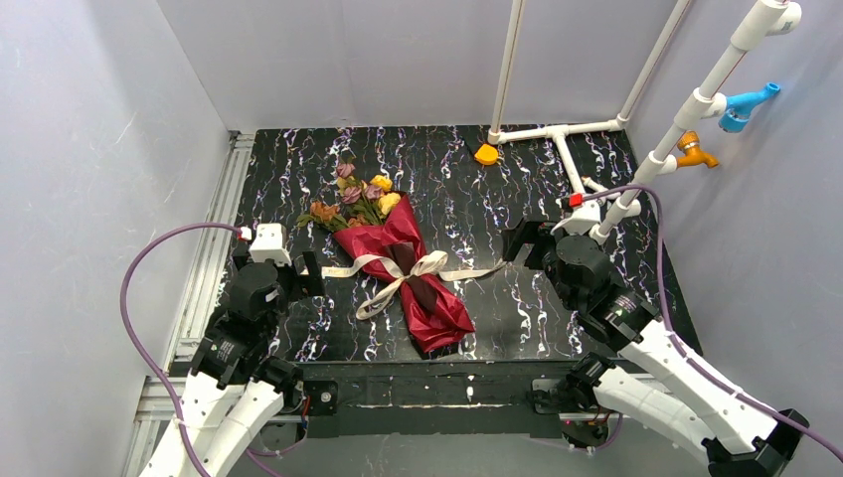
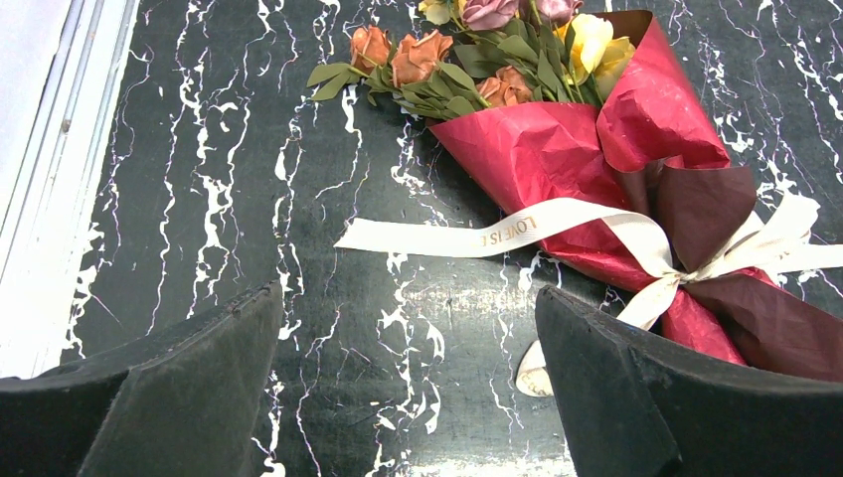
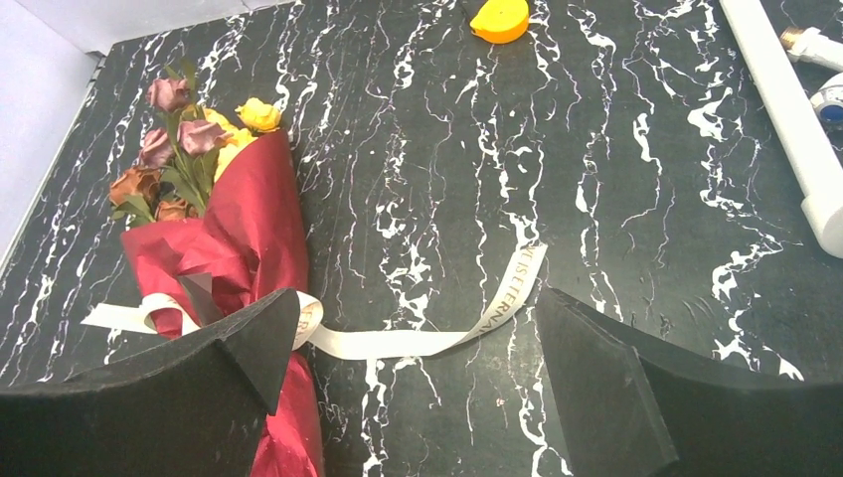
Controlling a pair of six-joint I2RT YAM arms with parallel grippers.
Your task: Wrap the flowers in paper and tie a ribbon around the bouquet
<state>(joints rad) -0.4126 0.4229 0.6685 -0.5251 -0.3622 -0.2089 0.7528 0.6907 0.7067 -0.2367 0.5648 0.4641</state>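
Bouquet: the bouquet (image 1: 403, 268) lies flat mid-table between my two arms, with the ribbon (image 1: 418, 270) bowed around its waist.
Long axis: it slants, with the flowers (image 1: 353, 199) far-left and the pointed tail near-right.
Left gripper: the left gripper (image 1: 309, 273) is spread wide and empty, just beside the ribbon's left tail.
Right gripper: the right gripper (image 1: 519, 241) is spread wide and empty, near the right tail.
Judgement: the tying looks done to me; the left arm seems slightly nearer.

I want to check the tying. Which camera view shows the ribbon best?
The top view: the whole ribbon shows, tied around the bouquet, both tails spread out. The left wrist view shows the knot and left tail, the right tail cut off. The right wrist view shows mainly the right tail.
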